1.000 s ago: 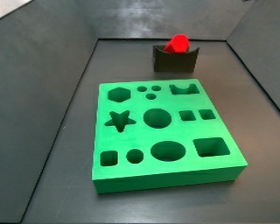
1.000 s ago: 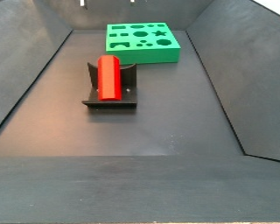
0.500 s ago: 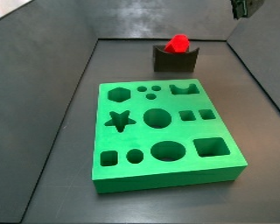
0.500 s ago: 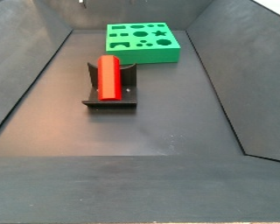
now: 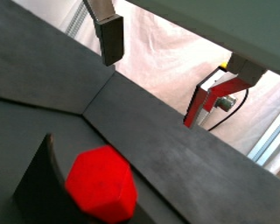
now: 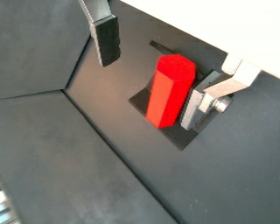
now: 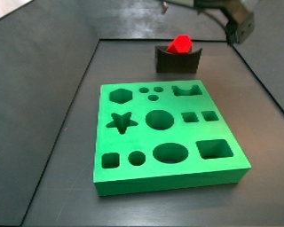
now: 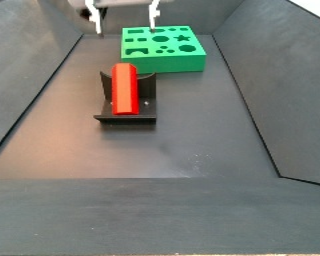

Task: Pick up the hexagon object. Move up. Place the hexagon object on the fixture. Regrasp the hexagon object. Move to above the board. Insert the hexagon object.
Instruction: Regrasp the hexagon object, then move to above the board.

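Our gripper [image 8: 121, 12] hangs spread and empty above the small dark notched fixture [image 8: 124, 108], where the bright red hexagonal plastic peg [image 8: 123, 86] lies. If we descend off-centre, a finger [image 6: 106, 39] could knock the peg from its notch.

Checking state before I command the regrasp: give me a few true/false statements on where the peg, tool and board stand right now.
1. The hexagon object lies on the fixture. True.
2. The tool is shut on the hexagon object. False: its fingers are spread, nothing between them, and it hangs above the fixture.
3. The hexagon object sits in the board. False: the hexagonal hole is empty in a side view.
4. The fixture stands apart from the board. True.
5. The hexagon object is green. False: it is red; the board is green.
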You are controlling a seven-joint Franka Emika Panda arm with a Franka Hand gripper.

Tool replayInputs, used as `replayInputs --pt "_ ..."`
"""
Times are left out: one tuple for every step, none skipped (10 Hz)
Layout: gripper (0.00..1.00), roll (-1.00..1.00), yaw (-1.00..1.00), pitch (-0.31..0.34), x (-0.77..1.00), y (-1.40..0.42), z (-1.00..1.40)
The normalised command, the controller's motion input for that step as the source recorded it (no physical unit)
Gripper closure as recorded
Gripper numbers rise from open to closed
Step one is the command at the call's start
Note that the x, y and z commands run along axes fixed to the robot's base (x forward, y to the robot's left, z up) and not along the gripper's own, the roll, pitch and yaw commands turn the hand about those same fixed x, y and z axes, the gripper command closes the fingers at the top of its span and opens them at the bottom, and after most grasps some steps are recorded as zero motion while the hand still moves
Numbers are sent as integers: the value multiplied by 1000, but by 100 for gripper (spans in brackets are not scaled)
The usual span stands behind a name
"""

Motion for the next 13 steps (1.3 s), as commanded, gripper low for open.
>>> replayInputs --pt "0 67 24 -130 60 61 -1000" --pt "0 66 -19 -119 67 55 -1000" --pt "0 69 -33 -110 70 54 -1000" --pt "0 66 -50 -85 76 46 -1000" --pt "0 63 -56 -66 86 44 -1000" --pt "0 64 -56 -45 89 36 -899" --pt "0 65 -53 -23 85 22 -746" --pt "0 66 -38 4 80 13 -548" --pt "0 69 -24 16 77 10 -406" --pt "0 70 2 18 70 5 -228" --pt "100 0 0 0 0 0 0" --pt "100 116 -122 109 25 -10 1000" --pt "100 111 -120 110 24 -11 1000"
